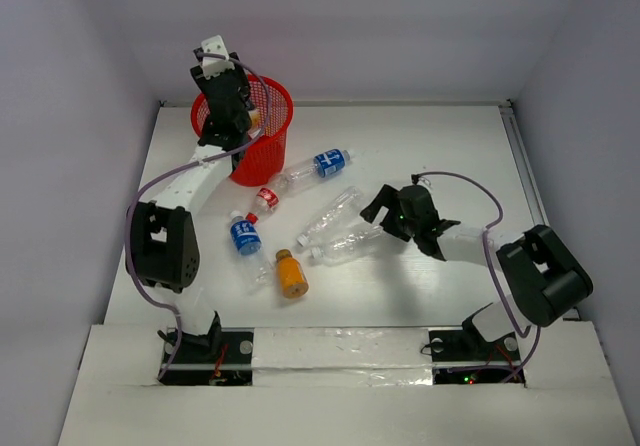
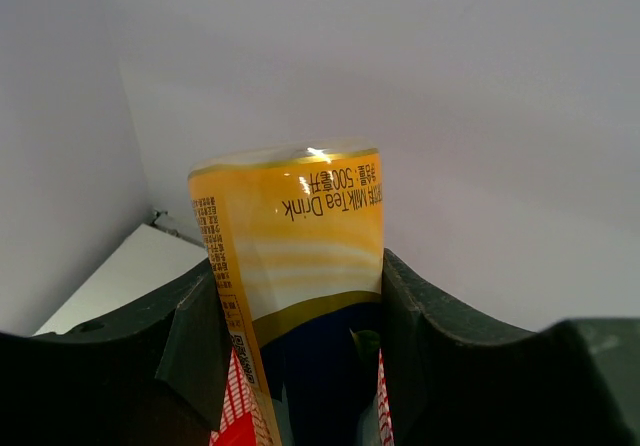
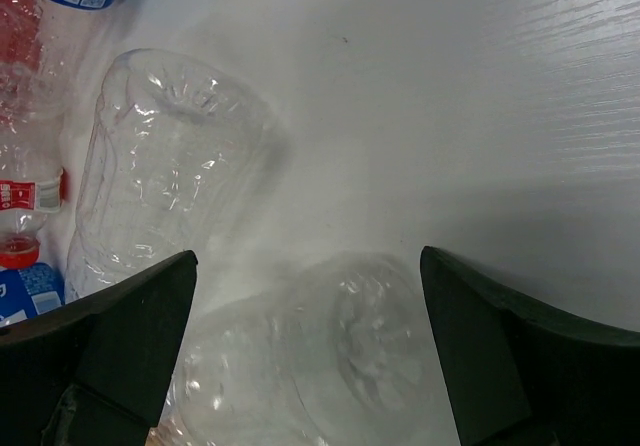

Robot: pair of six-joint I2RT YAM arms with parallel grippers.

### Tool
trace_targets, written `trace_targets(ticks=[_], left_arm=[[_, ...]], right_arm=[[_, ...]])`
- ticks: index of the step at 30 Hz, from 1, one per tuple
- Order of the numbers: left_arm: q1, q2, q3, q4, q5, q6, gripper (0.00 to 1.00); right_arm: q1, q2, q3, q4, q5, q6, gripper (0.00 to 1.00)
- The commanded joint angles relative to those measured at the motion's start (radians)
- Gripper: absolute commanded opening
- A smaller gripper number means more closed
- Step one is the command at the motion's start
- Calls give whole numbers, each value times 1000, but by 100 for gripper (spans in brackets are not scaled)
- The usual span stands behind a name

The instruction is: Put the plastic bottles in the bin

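The red mesh bin (image 1: 268, 131) stands at the back left. My left gripper (image 1: 228, 106) hangs over its left rim, shut on the long bottle with the orange and dark blue label, with red mesh (image 2: 235, 416) just below. Two blue-labelled bottles (image 1: 318, 165) (image 1: 244, 236), a red-labelled one (image 1: 262, 201), the stubby orange one (image 1: 291, 274) and two clear ones (image 1: 330, 216) (image 1: 345, 246) lie on the table. My right gripper (image 1: 398, 228) is open over the base end of the nearer clear bottle (image 3: 320, 356). The other clear bottle (image 3: 170, 166) lies to its left.
White table (image 1: 450, 156) with walls at the back and on both sides. The loose bottles lie close together in the middle, between the bin and my right gripper. Purple cables loop from both arms.
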Motion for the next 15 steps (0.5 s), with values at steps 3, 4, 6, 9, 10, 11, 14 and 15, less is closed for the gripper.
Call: trace_targets(ticks=[3,4,6,9,10,11,14,15], left_arm=[[3,16,-36,111,-2,2,44],[3,17,-39,111,-2,1,48],[3,20,-48,114,-2,-4,54],[3,16,-57,112,3,-13,64],[3,14,-60,111,6,-18,68],[3,10,-63,108,9,-21,69],[3,-15,-76,98,15,-39,70],[3,-30,-82,94,16,-44,71]], right_arm=[[7,15,21,61,42,27,91],[7,10,15,59,50,30,90],[7,-2,4,61,73,37,83],[7,-43,-13,53,90,37,73],[7,-68,-14,48,93,37,71],[7,-80,-23,42,95,37,67],[7,-134,-36,24,99,34,63],[7,-147,-45,15,101,31,63]])
